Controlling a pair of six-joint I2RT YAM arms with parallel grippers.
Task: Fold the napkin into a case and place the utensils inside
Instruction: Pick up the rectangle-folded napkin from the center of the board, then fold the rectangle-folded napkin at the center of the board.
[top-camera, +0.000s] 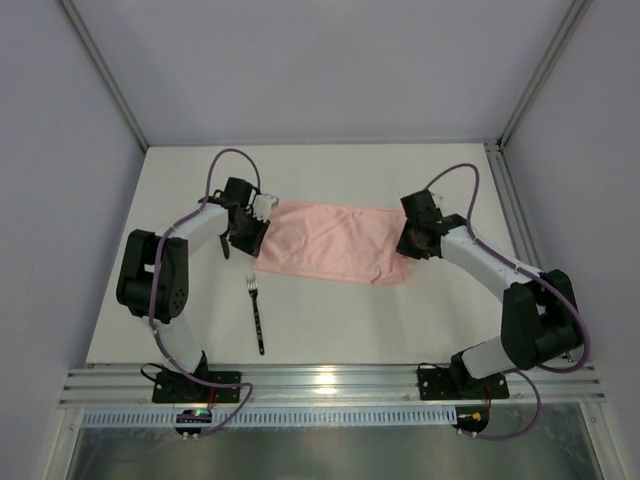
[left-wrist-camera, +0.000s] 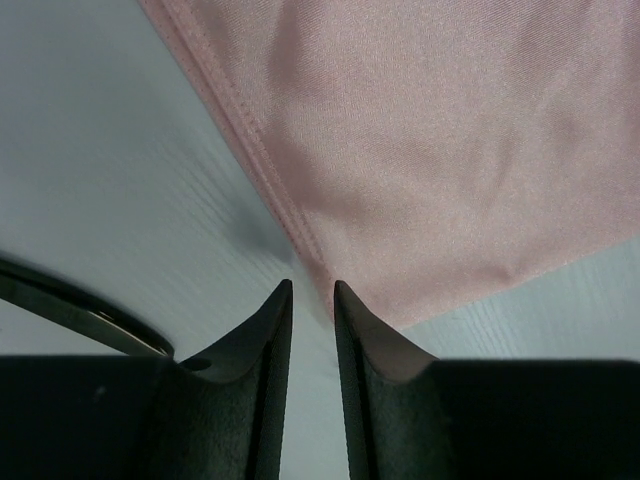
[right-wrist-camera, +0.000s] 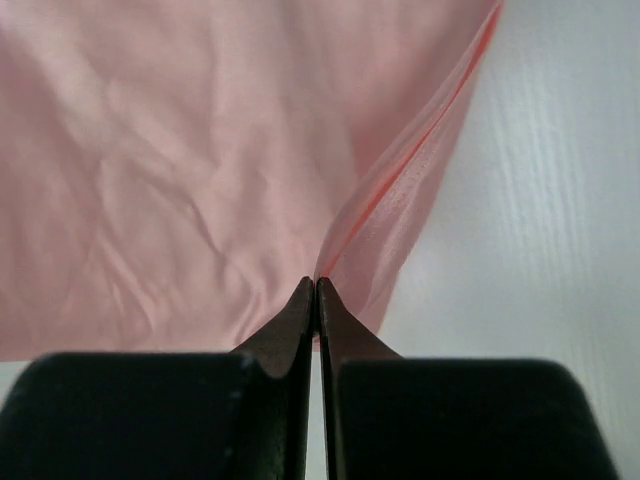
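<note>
Napkin (top-camera: 330, 243), pale pink and plain, lies flat as a broad oblong on the white surface (top-camera: 330, 325). Its long axis runs left to right between the two arms, and the right end sits slightly nearer the bases than the left.

The left claw (top-camera: 252, 236) is at the cloth's left end. In the left wrist view its fingers stand a little apart with bare surface showing in the gap. The napkin's stitched hem (left-wrist-camera: 255, 150) runs down to a corner just ahead of the tips, and no cloth is between them.

The right claw (top-camera: 412, 245) is at the right end. In the right wrist view its fingers (right-wrist-camera: 300, 320) are pressed together on the cloth's edge, and a thin fold of the napkin rises from the tips off the surface.

The fork (top-camera: 257, 312) lies apart from the napkin, on the near side and towards the left. Its tines point away from the bases and its dark handle towards the near edge.
</note>
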